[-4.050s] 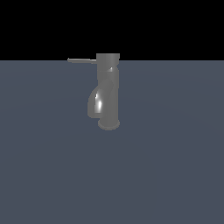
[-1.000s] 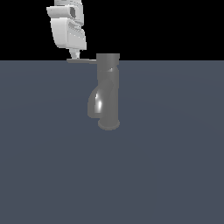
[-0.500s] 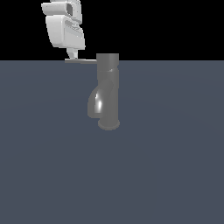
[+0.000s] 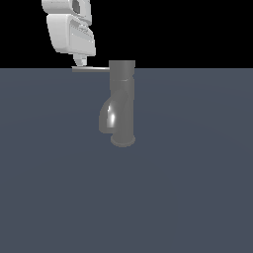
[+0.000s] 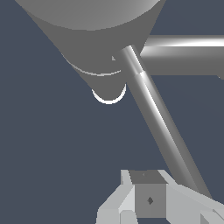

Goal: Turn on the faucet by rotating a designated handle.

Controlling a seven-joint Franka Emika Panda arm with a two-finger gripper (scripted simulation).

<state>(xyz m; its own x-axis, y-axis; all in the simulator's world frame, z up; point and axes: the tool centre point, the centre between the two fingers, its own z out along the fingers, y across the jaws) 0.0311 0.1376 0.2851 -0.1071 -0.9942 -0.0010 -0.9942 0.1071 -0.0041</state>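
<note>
Gripper meets the handle's tip

The gripper (image 4: 79,61) sits at the handle (image 4: 91,69), nine o'clock of the faucet (image 4: 121,104); its opening I cannot tell. Next, probably push sideways.

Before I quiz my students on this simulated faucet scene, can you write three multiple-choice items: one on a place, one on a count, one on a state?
1. Where is the gripper in the exterior view?
A. Above the outer end of the handle
B. Beside the faucet's base
C. Under the spout

2. How many handles stick out of the faucet?
A. Three
B. Two
C. One

3. How does the faucet stand?
A. Lying on its side
B. Upright on its round base
C. Hanging upside down

Answers:
1. A, the fingertips sit just over the rod's far end.
2. C, a single thin rod leaves the cap.
3. B, its body rises straight from the base.
</note>
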